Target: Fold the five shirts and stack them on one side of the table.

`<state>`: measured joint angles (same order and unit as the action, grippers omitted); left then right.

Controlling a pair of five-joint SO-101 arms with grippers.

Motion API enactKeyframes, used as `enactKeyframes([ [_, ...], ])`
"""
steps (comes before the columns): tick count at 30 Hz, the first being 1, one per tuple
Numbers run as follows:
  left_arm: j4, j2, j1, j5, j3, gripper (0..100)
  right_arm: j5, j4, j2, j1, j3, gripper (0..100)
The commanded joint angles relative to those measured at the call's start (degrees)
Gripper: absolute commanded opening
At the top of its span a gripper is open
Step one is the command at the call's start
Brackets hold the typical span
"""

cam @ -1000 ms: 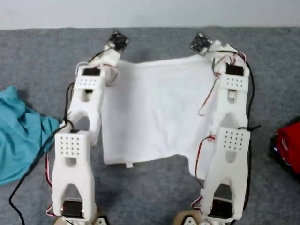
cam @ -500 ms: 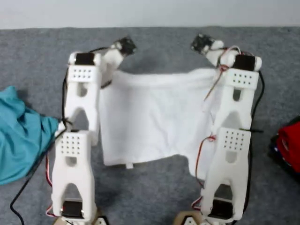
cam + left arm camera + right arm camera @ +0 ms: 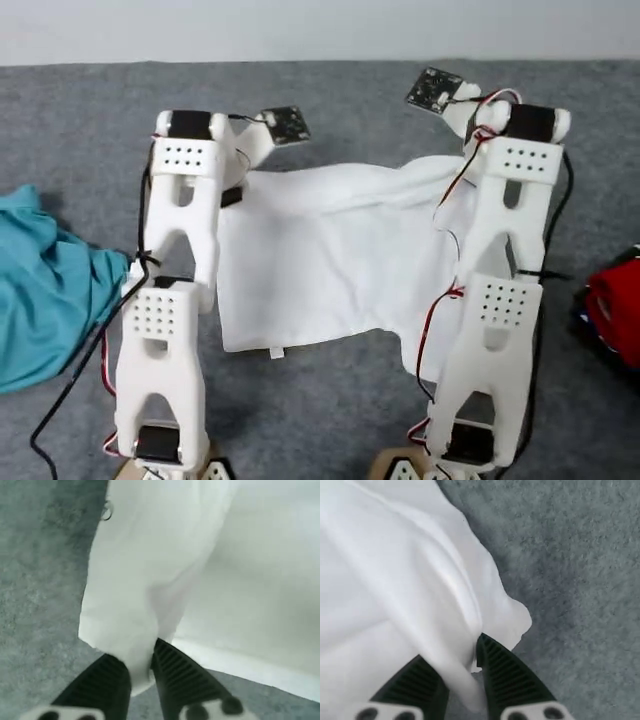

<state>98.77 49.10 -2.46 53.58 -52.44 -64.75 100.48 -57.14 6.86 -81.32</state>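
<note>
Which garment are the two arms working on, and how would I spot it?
On the grey table, look between the two arms. The white shirt lies spread there, far edge pinched by the left gripper and right gripper. It is the only white garment: a teal shirt lies crumpled at one side, something red at the other.
</note>
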Motion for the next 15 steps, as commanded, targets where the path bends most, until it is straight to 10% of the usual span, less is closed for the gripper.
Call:
enactKeyframes([
  [1, 1.76, -10.81, -1.41, 0.18, 7.43, 0, 2.90, 2.42, 12.26, 0.31, 9.49, 1.1],
  [15, 1.67, -31.56, -0.88, -7.65, 37.14, 0, 10.55, 2.33, 43.47, 0.22, 55.38, 1.1],
])
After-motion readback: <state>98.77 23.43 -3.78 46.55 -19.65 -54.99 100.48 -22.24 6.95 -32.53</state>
